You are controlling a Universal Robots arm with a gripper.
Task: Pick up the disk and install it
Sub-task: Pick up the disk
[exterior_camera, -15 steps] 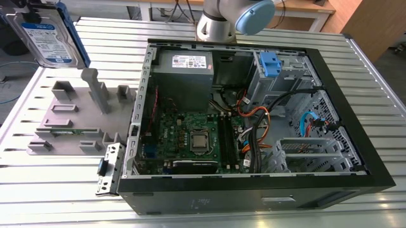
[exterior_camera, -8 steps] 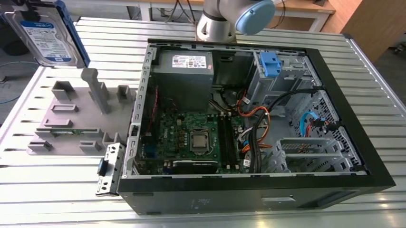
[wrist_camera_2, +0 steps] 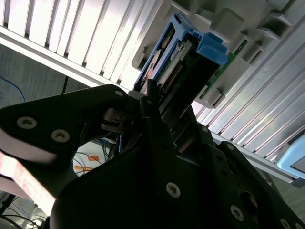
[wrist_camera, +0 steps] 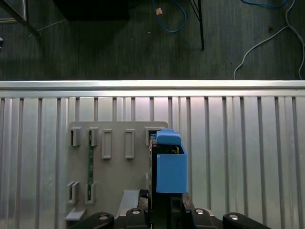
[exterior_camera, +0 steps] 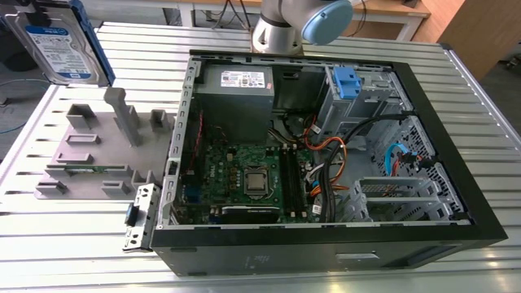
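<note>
Exterior view, ten o'clock: the disk (exterior_camera: pixel 58 46) hangs in the air, on edge and leaning a little, well apart from everything on the table (exterior_camera: pixel 73 226). You see its broad face: silver-grey body, a white-and-blue label over most of it, and a blue plastic carrier frame along the long edges. In the second wrist view the gripper (wrist_camera_2: pixel 164 102) has its black fingers (wrist_camera_2: pixel 151 95) pinching the disk across its thickness, with the connector end and two blue carrier tabs poking out past the fingertips. In the first wrist view you look down the disk's length: the blue carrier shows end-on above the grey fixture plate (wrist_camera: pixel 114 157). Exterior again, eight o'clock: that plate lies flat on the ribbed aluminium table, with slots and upright posts, just beside the computer case (exterior_camera: pixel 456 183). Centre to three o'clock: the case lies on its side with the panel off. Inside it, running toward the exterior view's right, are the power supply (exterior_camera: pixel 236 91), the motherboard (exterior_camera: pixel 236 177), orange and black cables (exterior_camera: pixel 326 152), and a blue latch (exterior_camera: pixel 346 82) on the drive cage. Twelve o'clock: the arm (exterior_camera: pixel 297 24), behind the case.
</note>
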